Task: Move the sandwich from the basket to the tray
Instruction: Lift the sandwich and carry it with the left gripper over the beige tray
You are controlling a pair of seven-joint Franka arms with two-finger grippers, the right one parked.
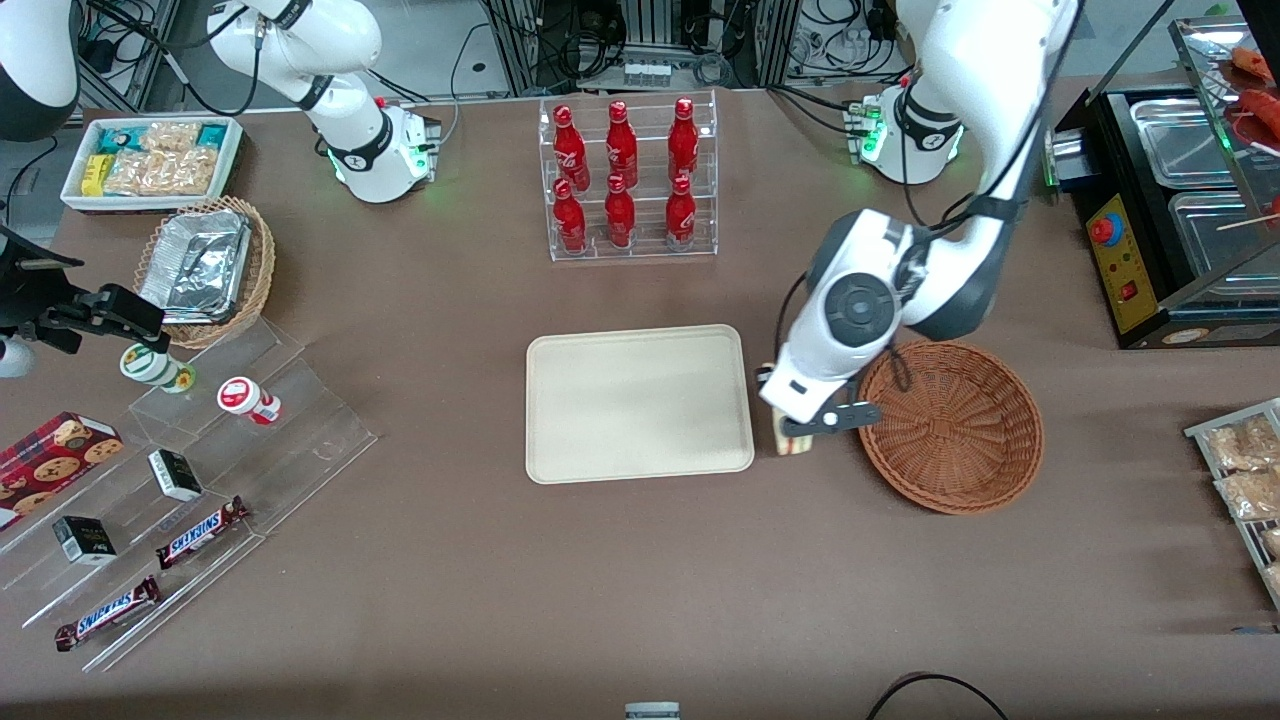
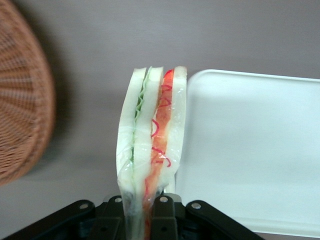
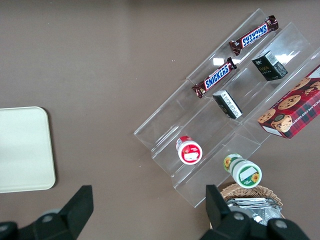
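Note:
My left gripper (image 1: 795,432) hangs over the table in the gap between the basket and the tray, shut on the sandwich (image 1: 794,440). The wrist view shows the sandwich (image 2: 152,135) standing on edge between the fingers (image 2: 162,210), white bread with green and red filling along its cut edge. The reddish-brown wicker basket (image 1: 950,428) (image 2: 20,115) lies beside the gripper toward the working arm's end, with nothing in it. The cream tray (image 1: 638,402) (image 2: 250,150) lies flat beside the gripper toward the parked arm's end, its surface bare.
A clear rack of red bottles (image 1: 627,180) stands farther from the front camera than the tray. Acrylic steps with snack bars (image 1: 200,530) and a tan basket with foil containers (image 1: 205,265) lie toward the parked arm's end. A black food warmer (image 1: 1170,210) stands at the working arm's end.

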